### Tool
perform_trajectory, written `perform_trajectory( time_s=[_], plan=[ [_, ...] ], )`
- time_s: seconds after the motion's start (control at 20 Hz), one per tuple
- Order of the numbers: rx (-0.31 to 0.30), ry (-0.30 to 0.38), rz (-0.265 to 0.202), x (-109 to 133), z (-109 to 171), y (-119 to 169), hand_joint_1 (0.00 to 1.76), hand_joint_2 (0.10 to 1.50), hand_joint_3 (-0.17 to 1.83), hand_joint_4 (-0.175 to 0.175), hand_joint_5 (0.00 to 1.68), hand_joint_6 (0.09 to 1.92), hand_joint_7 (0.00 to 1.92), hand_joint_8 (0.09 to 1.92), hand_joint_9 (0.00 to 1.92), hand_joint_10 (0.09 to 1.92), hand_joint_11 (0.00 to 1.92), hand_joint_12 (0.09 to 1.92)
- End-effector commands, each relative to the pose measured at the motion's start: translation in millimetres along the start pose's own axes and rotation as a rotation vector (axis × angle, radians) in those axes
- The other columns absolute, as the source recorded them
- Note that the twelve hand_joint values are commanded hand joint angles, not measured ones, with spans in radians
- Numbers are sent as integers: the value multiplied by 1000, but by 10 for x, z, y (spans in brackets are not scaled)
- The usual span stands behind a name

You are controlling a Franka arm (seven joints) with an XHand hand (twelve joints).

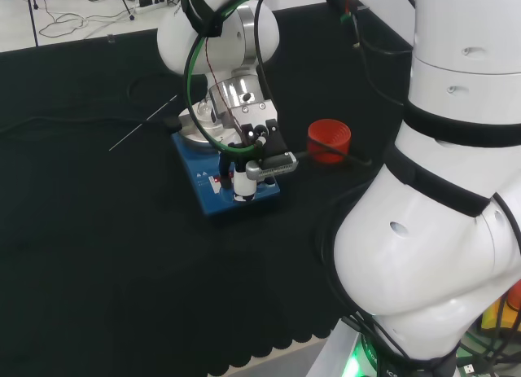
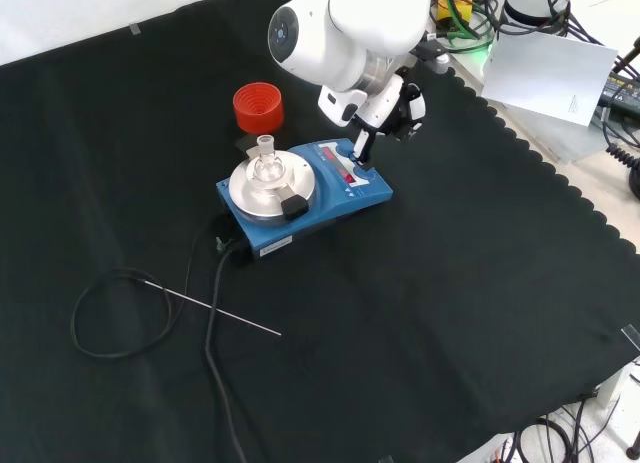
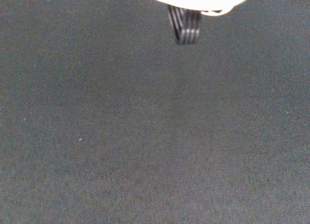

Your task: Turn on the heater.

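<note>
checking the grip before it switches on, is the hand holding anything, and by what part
Nothing is held: the hand reaches one finger down to the blue heater's front panel.

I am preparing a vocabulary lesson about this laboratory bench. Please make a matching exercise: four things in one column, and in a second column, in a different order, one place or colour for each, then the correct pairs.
Things:
1. heater
2. ribbed ring stand
3. small glass flask
4. robot hand

Descriptions:
A. red, standing on the cloth beyond the heater in the front view
B. blue body with a round silver plate
C. a finger reaches down to the control panel
D. stands on the silver plate

Pairs: 1-B, 2-A, 3-D, 4-C
</note>
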State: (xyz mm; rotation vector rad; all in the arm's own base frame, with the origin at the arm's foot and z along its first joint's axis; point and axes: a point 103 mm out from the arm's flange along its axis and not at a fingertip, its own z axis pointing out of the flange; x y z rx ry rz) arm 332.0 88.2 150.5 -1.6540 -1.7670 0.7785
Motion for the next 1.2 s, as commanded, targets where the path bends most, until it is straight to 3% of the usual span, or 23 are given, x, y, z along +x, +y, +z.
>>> perform_trajectory(
  time_s=[0.05,0.65,1.2],
  plan=[
    [3,1,1,-38,50,17,1462,687,1083,-49,243,817,1638,1746,1688,1754,1277,1399],
    [3,10,6,-36,39,22,1462,684,1087,-45,218,693,1637,1737,1690,1742,1277,1396],
    [-49,20,-3,-52,-244,-167,1461,683,1087,-46,232,673,1637,1733,1690,1737,1280,1393]
  ],
)
